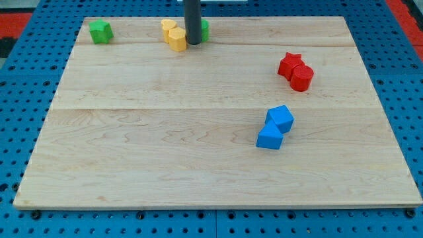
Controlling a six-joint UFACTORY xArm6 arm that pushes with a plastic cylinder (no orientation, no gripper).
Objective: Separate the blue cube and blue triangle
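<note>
The blue cube (281, 118) and the blue triangle (269, 137) lie touching each other right of the board's middle, the cube above and slightly right of the triangle. My tip (193, 43) is at the view's top, far up and left of both blue blocks. It stands just right of two yellow blocks (174, 34) and in front of a green block (204, 30) that the rod partly hides.
A green star-like block (100, 31) sits at the top left corner. A red star (289, 64) and a red cylinder (301, 77) touch each other at the right. The wooden board (132, 158) lies on a blue pegboard.
</note>
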